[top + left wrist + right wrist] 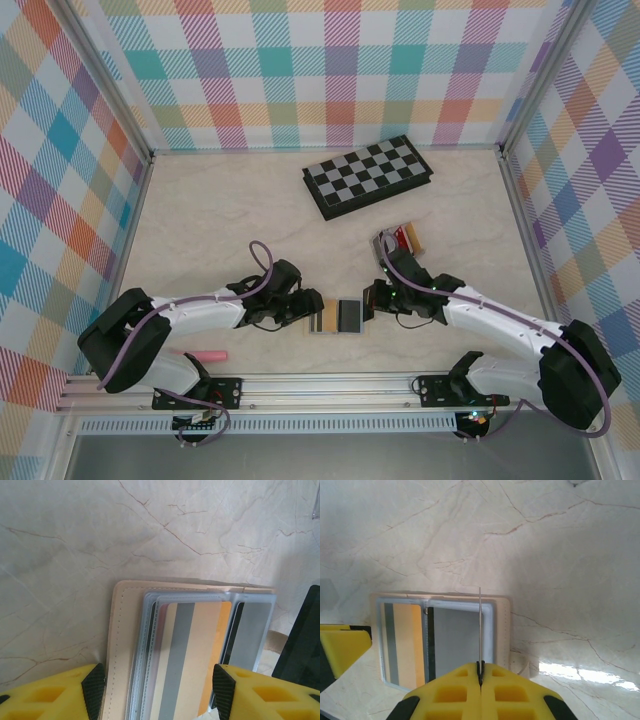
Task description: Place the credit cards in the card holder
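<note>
Shows the card holder (335, 317) spread open and flat on the table (220, 220), at lower centre of the overhead view, between the two arms.

Jaws of the left gripper (158, 692) apart, straddling the holder's left half at the bottom of the left wrist view. One pad (94, 690) just beside the tan stitched edge, the other near the inner fold. Impossible to tell whether pressing down or only hovering. Already lodged in the left grey pocket: a yellow card (192, 650) with a grey stripe.

Closed tight in the right gripper (480, 672): a credit card (480, 625), seen edge-on as a thin upright line at mid-frame of the right wrist view, in line with the right-hand pocket.

Loose cards (405, 238), red showing, stacked right of centre below the chessboard (368, 175). Pink pen (210, 355) at lower left.

Handling, as judged:
- Light, stiff yet springy plastic with slick faces, apt to skid or pivot in a pinch.
- Best taken by one short edge, leaving the opposite edge free to enter the slot.
- Holder soft and likely to slide unless steadied.
- Pocket mouth narrow, so square alignment needed.
</note>
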Motion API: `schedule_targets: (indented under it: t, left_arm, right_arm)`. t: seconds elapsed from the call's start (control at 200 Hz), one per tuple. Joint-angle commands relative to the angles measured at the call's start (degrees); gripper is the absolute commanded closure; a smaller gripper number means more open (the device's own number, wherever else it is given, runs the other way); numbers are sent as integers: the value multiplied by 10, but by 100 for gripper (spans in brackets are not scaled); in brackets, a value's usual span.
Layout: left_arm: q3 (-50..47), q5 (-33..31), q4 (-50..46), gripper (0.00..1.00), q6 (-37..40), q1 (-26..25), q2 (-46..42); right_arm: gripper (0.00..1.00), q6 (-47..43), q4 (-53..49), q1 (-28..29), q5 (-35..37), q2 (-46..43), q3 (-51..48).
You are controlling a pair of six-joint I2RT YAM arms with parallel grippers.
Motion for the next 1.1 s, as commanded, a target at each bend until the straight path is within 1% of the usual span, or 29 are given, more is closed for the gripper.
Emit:
schedule_targets:
  t: [0.0, 0.255, 0.395, 0.53, 0.645, 0.87, 0.975, 1.095]
  left_arm:
    - [-3, 1, 13, 39, -5, -7, 5]
    - [0, 4, 14, 39, -5, -7, 9]
    - [0, 5, 14, 39, -5, -7, 10]
    - [1, 7, 15, 39, -4, -7, 14]
    - [-1, 7, 18, 39, -5, -7, 15]
    - [2, 7, 19, 39, -5, -7, 16]
    - [4, 5, 14, 39, -5, -7, 11]
    - [5, -3, 9, 38, -3, -8, 2]
  right_arm:
    - [96, -9, -2, 2, 2, 8, -8]
    - [96, -11, 18, 3, -4, 31, -17]
    - [96, -6, 55, 3, -20, 39, -33]
    - [96, 16, 95, 3, -41, 26, -47]
    - [95, 17, 83, 3, -38, 10, -37]
    - [95, 0, 25, 4, -24, -17, 4]
    - [94, -3, 42, 4, -51, -29, 7]
    - [94, 7, 74, 4, -94, -19, 11]
